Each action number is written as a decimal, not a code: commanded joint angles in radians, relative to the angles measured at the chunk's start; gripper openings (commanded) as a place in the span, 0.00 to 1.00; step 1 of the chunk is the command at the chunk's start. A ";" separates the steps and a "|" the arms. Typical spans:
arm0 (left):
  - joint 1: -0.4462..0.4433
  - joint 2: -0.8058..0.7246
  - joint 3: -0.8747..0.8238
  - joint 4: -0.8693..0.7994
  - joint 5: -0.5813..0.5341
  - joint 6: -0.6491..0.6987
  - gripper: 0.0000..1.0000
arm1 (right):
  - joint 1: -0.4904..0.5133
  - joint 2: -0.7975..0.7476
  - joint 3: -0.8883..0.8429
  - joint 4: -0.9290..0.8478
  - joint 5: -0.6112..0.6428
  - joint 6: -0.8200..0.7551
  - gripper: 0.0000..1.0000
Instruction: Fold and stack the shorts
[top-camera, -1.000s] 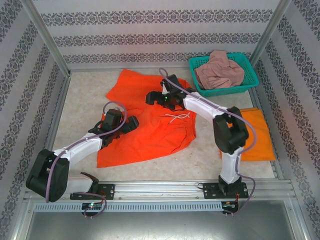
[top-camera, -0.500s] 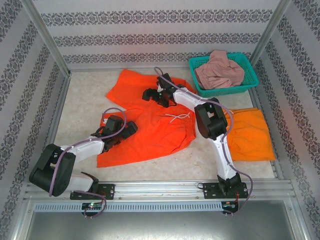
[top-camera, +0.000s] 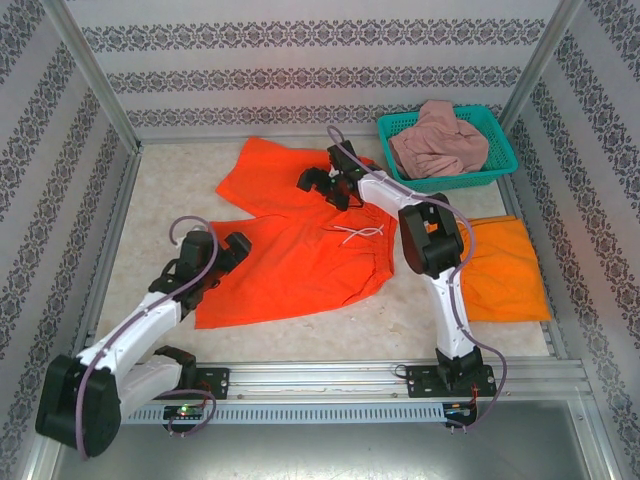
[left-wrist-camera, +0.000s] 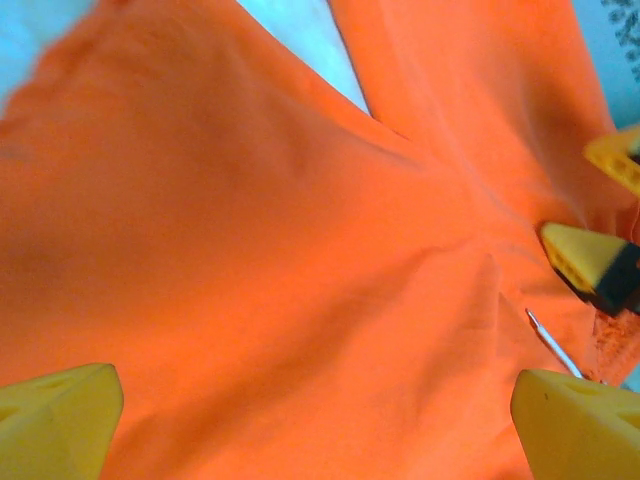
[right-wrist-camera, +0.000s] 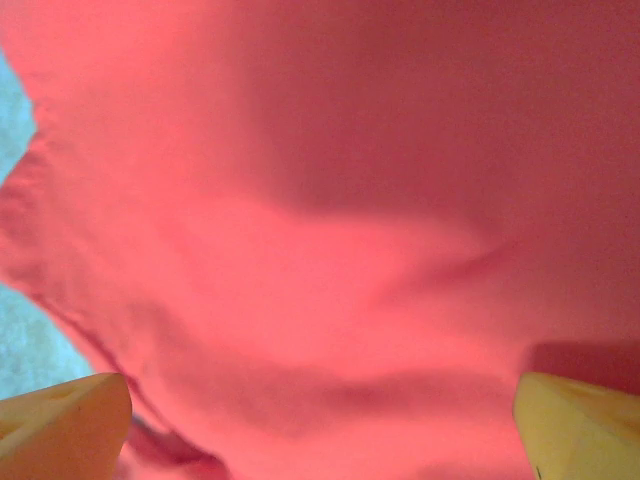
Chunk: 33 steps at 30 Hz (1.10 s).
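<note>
The darker red-orange shorts (top-camera: 290, 235) lie spread flat mid-table, a white drawstring (top-camera: 355, 235) on their waist. My left gripper (top-camera: 238, 250) hovers open at their left edge; in the left wrist view its fingertips (left-wrist-camera: 60, 415) stand wide apart over the cloth (left-wrist-camera: 270, 250). My right gripper (top-camera: 316, 182) is over the far leg, open, its fingertips (right-wrist-camera: 65, 425) wide apart above red cloth (right-wrist-camera: 330, 250). The bright orange shorts (top-camera: 505, 265) lie folded at the right. The dusty pink pair (top-camera: 437, 140) is bunched in the basket.
A teal plastic basket (top-camera: 495, 170) stands at the back right corner. Metal frame posts and patterned walls ring the table. Bare tabletop (top-camera: 170, 200) shows left of the spread shorts and along the front edge (top-camera: 330, 325).
My left arm has drawn back toward the left, its gripper sliding to the shorts' left edge. My right gripper has shifted slightly away and down over the far leg.
</note>
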<state>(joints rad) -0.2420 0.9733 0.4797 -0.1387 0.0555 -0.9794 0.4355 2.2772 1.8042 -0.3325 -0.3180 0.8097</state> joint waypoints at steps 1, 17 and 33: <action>0.053 -0.059 -0.013 -0.188 0.003 -0.015 1.00 | 0.015 -0.202 -0.036 0.061 0.019 -0.055 0.98; 0.155 -0.002 -0.058 -0.251 0.144 -0.065 1.00 | 0.075 -0.865 -0.612 0.018 0.249 -0.644 0.98; 0.161 0.005 -0.020 -0.420 0.104 -0.118 0.90 | 0.006 -1.027 -0.821 -0.102 0.254 -0.841 0.97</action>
<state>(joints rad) -0.0959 0.9939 0.4301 -0.4496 0.1982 -1.0718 0.4423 1.2591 1.0077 -0.3950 -0.0856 0.0105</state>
